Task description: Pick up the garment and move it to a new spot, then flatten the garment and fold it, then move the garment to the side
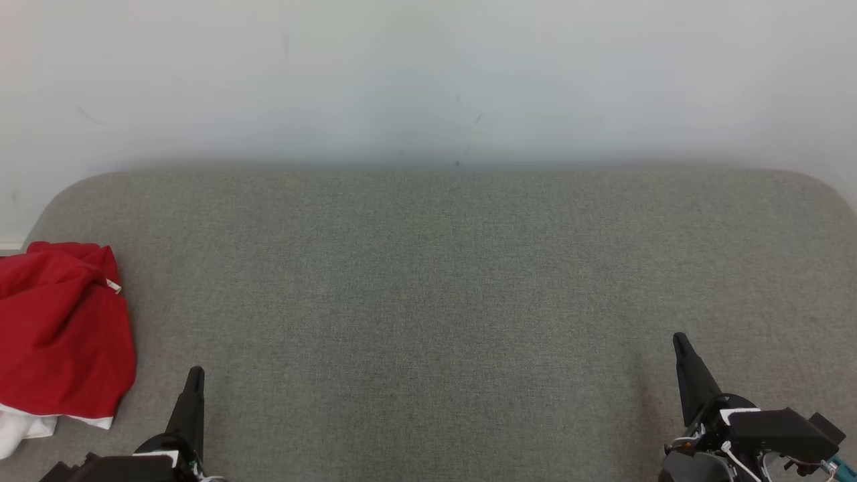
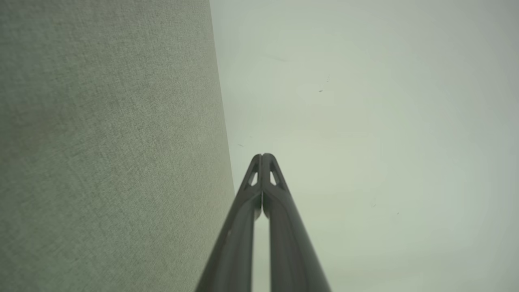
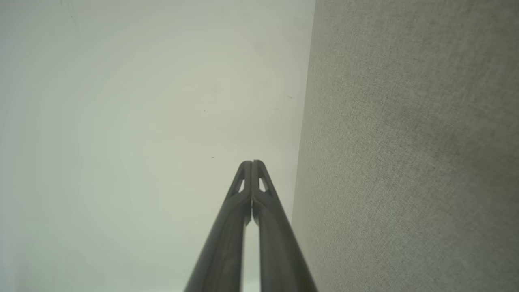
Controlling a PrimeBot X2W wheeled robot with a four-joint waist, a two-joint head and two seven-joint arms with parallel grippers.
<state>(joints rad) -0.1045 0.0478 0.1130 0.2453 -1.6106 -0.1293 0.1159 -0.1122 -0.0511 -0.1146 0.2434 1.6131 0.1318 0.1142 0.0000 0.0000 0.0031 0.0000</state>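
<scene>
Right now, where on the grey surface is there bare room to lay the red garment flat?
The whole middle of the grey surface is bare, from the garment at its left edge across to the right edge, and from the wall down to the left gripper and right gripper. Only the left edge is crowded.

How the three cameras sat

The head camera looked forward and down, from well above, onto the grey fabric surface (image 1: 428, 301) and the pale wall (image 1: 428, 80) behind; the wrist cameras, rolled sideways, looked along the left gripper (image 2: 262, 155) and right gripper (image 3: 252, 162) toward that wall; all three shared the surface's far edge
</scene>
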